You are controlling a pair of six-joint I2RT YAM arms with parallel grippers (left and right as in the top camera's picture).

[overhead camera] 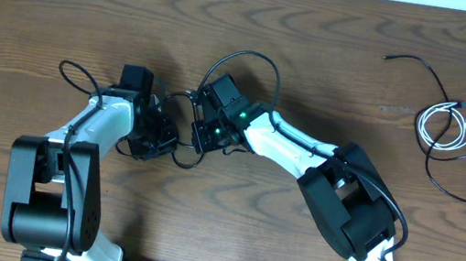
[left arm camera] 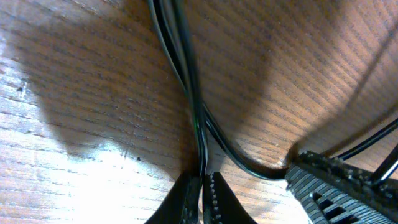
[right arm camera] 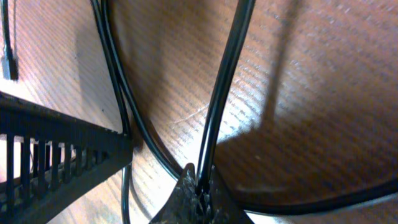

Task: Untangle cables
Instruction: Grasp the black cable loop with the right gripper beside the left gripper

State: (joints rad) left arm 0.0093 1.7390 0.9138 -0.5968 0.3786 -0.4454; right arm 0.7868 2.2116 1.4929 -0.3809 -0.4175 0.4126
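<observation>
Left claw (left arm camera: 203, 186): pinched all but closed on the black cable (left arm camera: 198, 124), strand leading off toward 12 o'clock. Right claw (right arm camera: 202, 183): likewise clamped tight on a strand of the same tangle. Tangle sits mid-table (overhead camera: 337, 53), between both claws. Second black cable (overhead camera: 447, 187) and coiled white cable (overhead camera: 428, 123) lie well apart at 2 o'clock, overlapping each other.

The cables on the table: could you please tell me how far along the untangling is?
Done: the white cable and one black cable lie at the far right, clear of the arms, though overlapping each other. In hand: the left gripper and right gripper each pinch the other black cable. Left: its strands cross near them.
</observation>
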